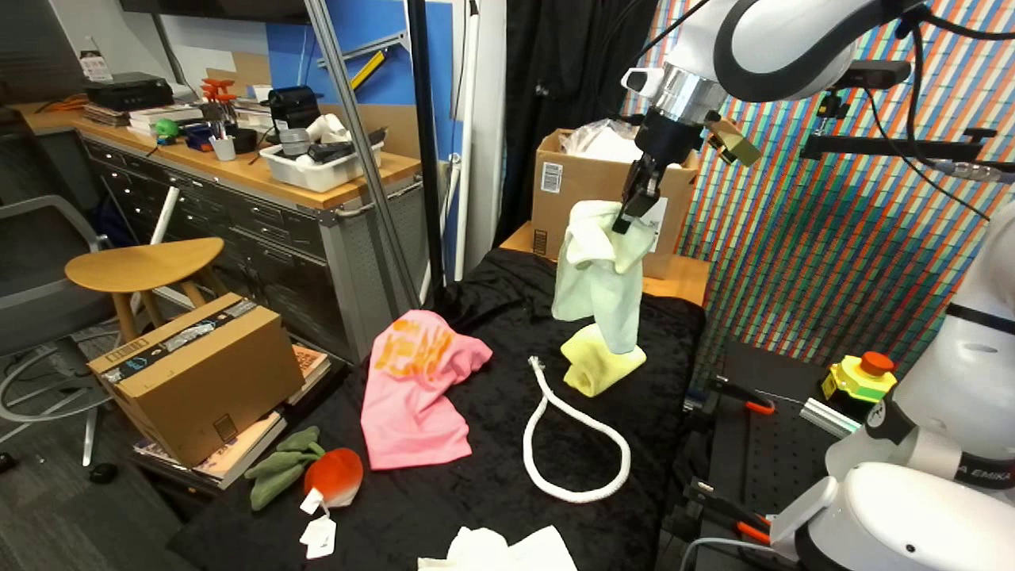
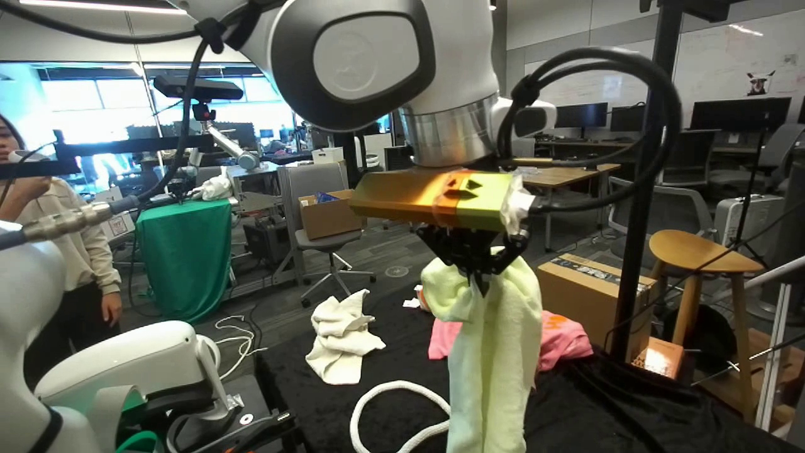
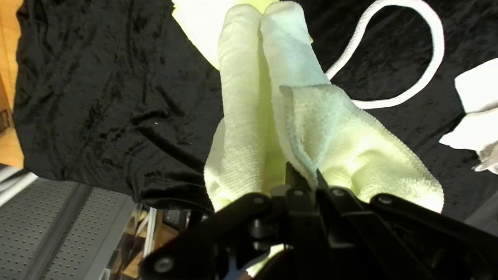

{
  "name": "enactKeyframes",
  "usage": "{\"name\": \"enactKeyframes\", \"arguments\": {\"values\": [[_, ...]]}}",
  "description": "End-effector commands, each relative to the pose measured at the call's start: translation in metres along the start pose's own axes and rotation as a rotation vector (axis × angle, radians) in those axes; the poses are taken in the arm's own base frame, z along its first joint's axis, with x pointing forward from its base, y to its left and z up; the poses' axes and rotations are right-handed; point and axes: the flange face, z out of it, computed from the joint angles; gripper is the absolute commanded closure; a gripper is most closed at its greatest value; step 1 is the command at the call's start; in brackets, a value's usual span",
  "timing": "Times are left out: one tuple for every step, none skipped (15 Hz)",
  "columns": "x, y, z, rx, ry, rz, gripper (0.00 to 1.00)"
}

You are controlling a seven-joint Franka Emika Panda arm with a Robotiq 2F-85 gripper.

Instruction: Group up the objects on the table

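My gripper [image 1: 622, 222] is shut on a pale green cloth [image 1: 596, 289], which hangs folded above the black-covered table [image 1: 507, 412]. The wrist view shows the cloth's edge pinched between the fingertips [image 3: 305, 177]. A yellow cloth [image 1: 600, 369] lies under and behind the hanging cloth; it is hidden in an exterior view [image 2: 494, 371]. A white rope [image 1: 583, 497] lies looped beside the yellow cloth. A pink cloth [image 1: 412, 404] with orange marks lies beyond the rope. A white cloth [image 2: 343, 340] lies crumpled near an edge. A red plush [image 1: 333, 474] with green leaves [image 1: 279, 469] lies at a table corner.
A large cardboard box [image 1: 583, 186] stands at the table's end behind the gripper. A shipping box [image 1: 206, 373] stands on books beside the table. A dark upright pole [image 2: 648, 157] rises by the table. A white robot arm [image 1: 912, 507] and a red emergency stop [image 1: 876, 363] are at the side.
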Motion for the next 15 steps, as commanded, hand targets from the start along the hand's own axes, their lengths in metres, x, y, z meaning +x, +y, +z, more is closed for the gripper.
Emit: {"name": "enactKeyframes", "arguments": {"values": [[0.009,-0.049,0.006,0.041,0.027,-0.101,0.96],[0.013,-0.061,0.009,0.057,0.017,-0.135,0.96],[0.018,-0.074,0.015,0.067,0.005,-0.167,0.96],[0.022,-0.084,0.019,0.075,-0.001,-0.189,0.96],[0.026,-0.094,0.024,0.092,-0.028,-0.220,0.97],[0.031,-0.104,0.031,0.097,-0.047,-0.245,0.97],[0.035,-0.111,0.037,0.097,-0.059,-0.259,0.97],[0.041,-0.117,0.044,0.092,-0.070,-0.265,0.97],[0.046,-0.121,0.055,0.087,-0.085,-0.260,0.97],[0.050,-0.124,0.062,0.095,-0.108,-0.265,0.97],[0.053,-0.126,0.073,0.099,-0.125,-0.255,0.97],[0.056,-0.128,0.081,0.103,-0.145,-0.251,0.97],[0.059,-0.129,0.089,0.105,-0.166,-0.250,0.97],[0.062,-0.130,0.095,0.105,-0.181,-0.248,0.96],[0.065,-0.130,0.103,0.101,-0.195,-0.247,0.95]]}}
